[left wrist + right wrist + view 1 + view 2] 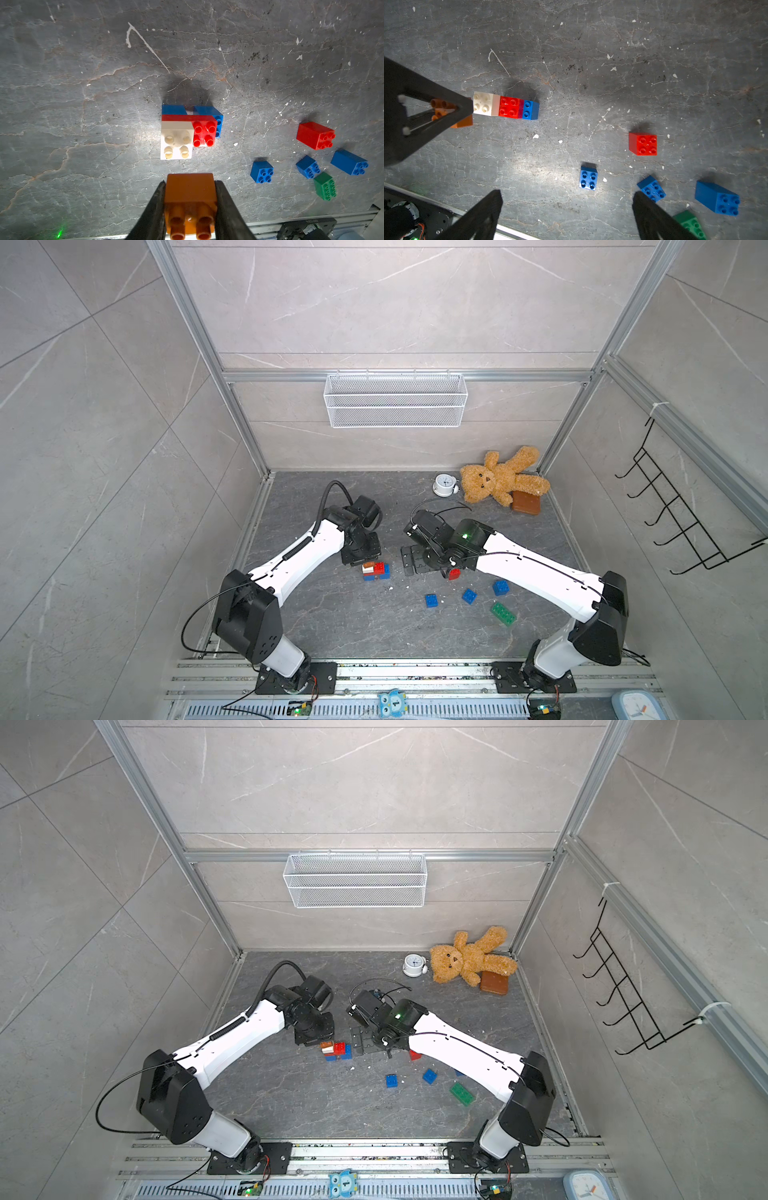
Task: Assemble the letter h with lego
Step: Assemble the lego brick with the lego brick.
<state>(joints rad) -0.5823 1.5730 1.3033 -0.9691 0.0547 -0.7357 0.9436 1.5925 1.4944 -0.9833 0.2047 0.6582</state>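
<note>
Dark grey stone-look tabletop (353, 626), scuffed w/ white flecks, boxed in by pale tiled walls.

The left gripper (190, 184) is clamped on a brown brick (190, 195), jaws pressed flat on two opposite sides, studs facing up. It holds that brick just beside the white brick (176, 141) and, as far as I can judge, a bit above it; not seated on anything.

The white brick tops the build (376, 570). Two blue base bricks (218, 120) stand as feet w/ a gap btwn them, a long red brick (204, 133) bridges both, and the white one sits on one end of the red.

It reads to me as an h going up standing: legs and crossbar done, stem one brick high. Brown on top of white would prob. lengthen the stem. So approx halfway or better, tho I can't say how tall the stem is meant to be.

The right gripper (566, 196) hangs w/ jaws wide apart, nothing in them, above the table near the loose pieces. Those are a red square brick (643, 144), three loose blue bricks (588, 178) and a green long brick (691, 225), all separate and well apart from the build.

Further back, not part of the job: a teddy bear (498, 477), a small alarm clock (444, 484), a smooth brown block (525, 502) under the bear's leg, and a wire basket (395, 400) on the back wall.
</note>
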